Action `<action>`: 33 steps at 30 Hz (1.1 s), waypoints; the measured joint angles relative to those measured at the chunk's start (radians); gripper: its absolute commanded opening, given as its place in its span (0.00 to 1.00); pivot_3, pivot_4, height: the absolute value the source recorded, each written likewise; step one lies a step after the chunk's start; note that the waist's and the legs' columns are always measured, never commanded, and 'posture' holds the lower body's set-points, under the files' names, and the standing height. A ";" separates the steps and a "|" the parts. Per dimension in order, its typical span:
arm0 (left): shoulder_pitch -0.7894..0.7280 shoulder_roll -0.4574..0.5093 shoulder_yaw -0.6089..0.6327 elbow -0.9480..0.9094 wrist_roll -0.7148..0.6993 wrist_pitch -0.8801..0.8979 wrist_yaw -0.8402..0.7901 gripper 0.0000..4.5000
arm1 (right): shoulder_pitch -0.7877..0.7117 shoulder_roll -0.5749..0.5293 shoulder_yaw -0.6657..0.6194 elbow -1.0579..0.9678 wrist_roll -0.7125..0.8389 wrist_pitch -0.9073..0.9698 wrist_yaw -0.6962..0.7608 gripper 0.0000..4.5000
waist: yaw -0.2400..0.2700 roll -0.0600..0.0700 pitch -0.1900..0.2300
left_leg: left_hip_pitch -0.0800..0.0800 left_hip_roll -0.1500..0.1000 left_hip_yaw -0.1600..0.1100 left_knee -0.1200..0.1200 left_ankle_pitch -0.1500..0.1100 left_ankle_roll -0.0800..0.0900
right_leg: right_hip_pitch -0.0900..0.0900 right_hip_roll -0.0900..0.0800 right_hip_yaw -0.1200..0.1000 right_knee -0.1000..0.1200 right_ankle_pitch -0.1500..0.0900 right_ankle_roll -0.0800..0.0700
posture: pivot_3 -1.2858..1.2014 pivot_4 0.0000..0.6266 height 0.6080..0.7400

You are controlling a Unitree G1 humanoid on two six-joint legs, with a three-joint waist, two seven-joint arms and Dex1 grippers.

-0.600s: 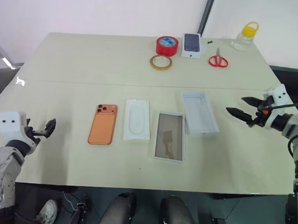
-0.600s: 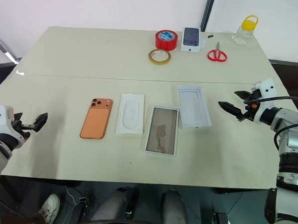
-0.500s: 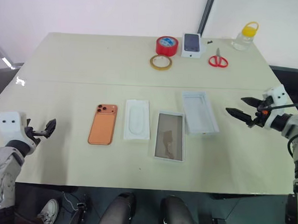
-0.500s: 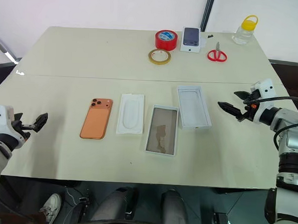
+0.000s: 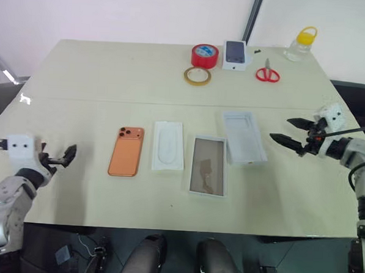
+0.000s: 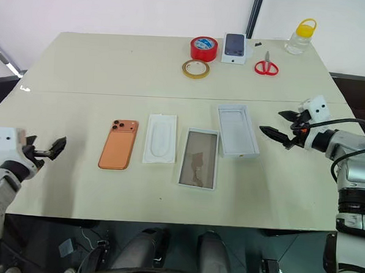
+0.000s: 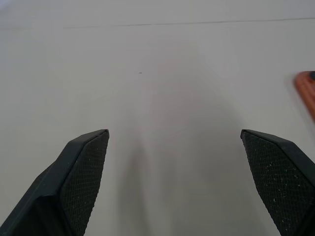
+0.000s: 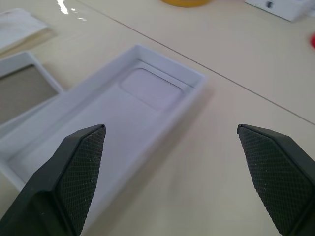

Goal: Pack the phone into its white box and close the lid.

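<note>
The copper-orange phone [image 5: 126, 151] lies lens-side up on the table, left of centre. To its right, past an insert, is the white box [image 5: 208, 165] with its brownish-grey floor showing. The lid [image 5: 244, 136] lies hollow side up just right of the box. My left gripper [image 5: 64, 155] hovers open near the table's left edge, well left of the phone, whose edge [image 7: 306, 91] shows in the left wrist view. My right gripper [image 6: 271, 121] is open, just right of the lid [image 8: 113, 113] and pointing at it. Neither gripper has anything between its fingers.
A flat white insert [image 5: 168, 146] lies between phone and box. At the far side stand a red tape roll [image 5: 204, 55], a tan tape ring [image 5: 197, 76], a small white box picturing a dark phone [image 5: 234, 55], red scissors [image 5: 267, 73] and a yellow-capped bottle [image 5: 300, 43].
Both grippers have crept slightly inward: the left one toward the phone, the right one toward the lid. The things on the table have not moved.
</note>
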 measured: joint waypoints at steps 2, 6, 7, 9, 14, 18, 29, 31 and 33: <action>-0.030 -0.002 -0.047 -0.042 -0.021 0.044 -0.004 1.00 | 0.007 0.017 0.017 -0.066 0.003 0.024 -0.006 0.99 | 0.000 0.000 0.000 | 0.000 0.000 0.000 0.000 0.000 0.000 | 0.000 0.000 0.000 0.000 0.000 0.000 | 0.52 0.24 1.00; -0.078 -0.017 -0.142 -0.128 -0.072 0.192 0.009 1.00 | 0.018 0.030 0.055 -0.229 0.024 0.088 -0.017 0.99 | -0.003 0.000 0.000 | 0.000 0.000 0.000 0.000 0.000 0.000 | -0.001 0.001 0.000 0.000 0.000 0.000 | 0.52 0.24 1.00; -0.082 -0.031 -0.155 -0.151 -0.096 0.235 0.013 1.00 | 0.021 0.040 0.064 -0.272 0.034 0.108 -0.019 0.99 | -0.004 0.000 0.000 | 0.000 0.001 0.000 0.000 0.000 0.000 | -0.001 0.001 0.001 0.000 0.000 0.000 | 0.52 0.24 1.00; -0.086 -0.041 -0.183 -0.195 -0.145 0.314 0.018 1.00 | 0.026 0.068 0.100 -0.352 0.047 0.137 -0.021 0.99 | -0.004 0.000 0.000 | 0.000 0.001 0.000 0.000 0.000 0.000 | -0.001 0.002 0.001 0.001 0.000 0.000 | 0.52 0.24 1.00; -0.206 -0.152 -0.171 -0.241 -0.298 0.555 0.111 1.00 | 0.035 0.130 0.183 -0.482 0.066 0.188 -0.039 0.99 | 0.003 0.000 0.000 | -0.001 0.001 0.000 0.002 0.000 0.000 | -0.001 0.002 0.001 0.001 0.000 0.000 | 0.52 0.24 1.00; -0.295 -0.252 -0.137 -0.234 -0.366 0.699 0.207 1.00 | 0.049 0.154 0.204 -0.549 0.089 0.220 -0.060 0.99 | 0.001 -0.001 0.000 | -0.001 0.001 0.000 0.002 0.000 0.000 | -0.001 0.002 0.001 0.002 0.000 0.000 | 0.52 0.24 1.00; -0.488 -0.447 -0.031 -0.084 -0.368 0.888 0.362 1.00 | 0.111 0.181 0.209 -0.640 0.120 0.266 -0.118 0.99 | -0.001 -0.002 0.000 | 0.000 0.002 0.003 0.002 0.000 0.000 | -0.002 0.003 0.003 0.004 0.000 0.000 | 0.52 0.24 1.00; -0.524 -0.464 -0.031 -0.040 -0.351 0.908 0.371 1.00 | 0.112 0.186 0.209 -0.650 0.126 0.267 -0.126 0.99 | 0.000 -0.002 0.000 | 0.000 0.002 0.004 0.002 0.000 0.000 | -0.003 0.003 0.003 0.004 0.000 0.001 | 0.52 0.24 1.00; -0.540 -0.470 -0.034 -0.003 -0.331 0.909 0.375 1.00 | 0.113 0.190 0.211 -0.660 0.128 0.267 -0.133 0.99 | -0.001 -0.002 0.000 | 0.000 0.002 0.004 0.002 0.000 0.000 | -0.003 0.003 0.003 0.004 0.000 0.001 | 0.52 0.24 1.00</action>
